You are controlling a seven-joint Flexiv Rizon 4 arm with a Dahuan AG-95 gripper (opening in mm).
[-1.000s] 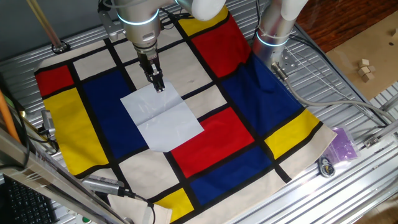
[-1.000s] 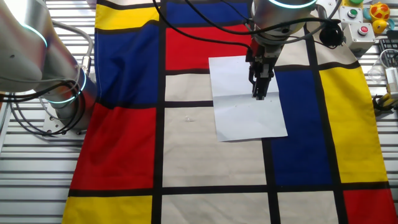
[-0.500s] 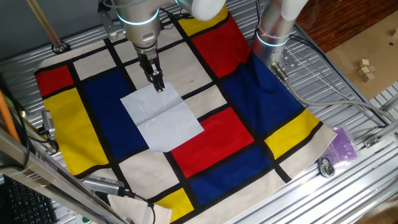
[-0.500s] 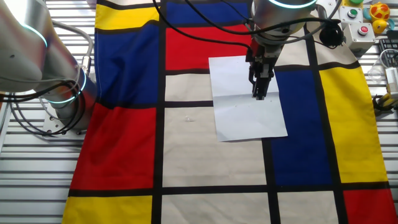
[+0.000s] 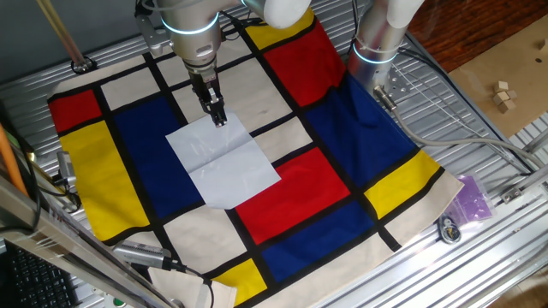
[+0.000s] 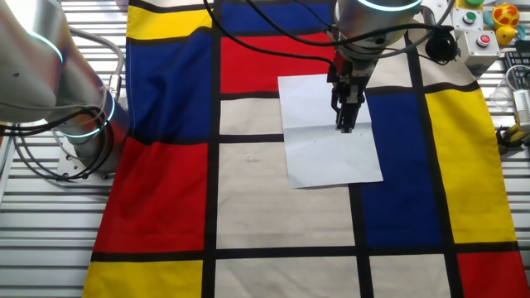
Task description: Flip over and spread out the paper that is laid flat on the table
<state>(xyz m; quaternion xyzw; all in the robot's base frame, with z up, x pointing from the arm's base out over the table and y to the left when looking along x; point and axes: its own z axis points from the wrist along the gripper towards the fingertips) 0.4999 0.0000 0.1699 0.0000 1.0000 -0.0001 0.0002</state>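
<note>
The paper [image 5: 224, 164] is a white, faintly creased sheet lying flat on the patterned cloth of the table [image 5: 111, 56]; it also shows in the other fixed view [image 6: 319, 149]. My gripper [image 5: 220, 120] points straight down with its fingers together, and its tips are at the paper's far corner, touching or just above it. In the other fixed view the gripper [image 6: 345, 126] stands over the sheet's right part, and its body hides the sheet's top right corner. No part of the paper is lifted.
A second arm's base [image 5: 377, 47] stands at the cloth's far right edge and shows large in the other view [image 6: 74, 108]. A button box [image 6: 480, 25] and cables lie beside the cloth. A purple bag [image 5: 473, 198] lies on the ribbed metal.
</note>
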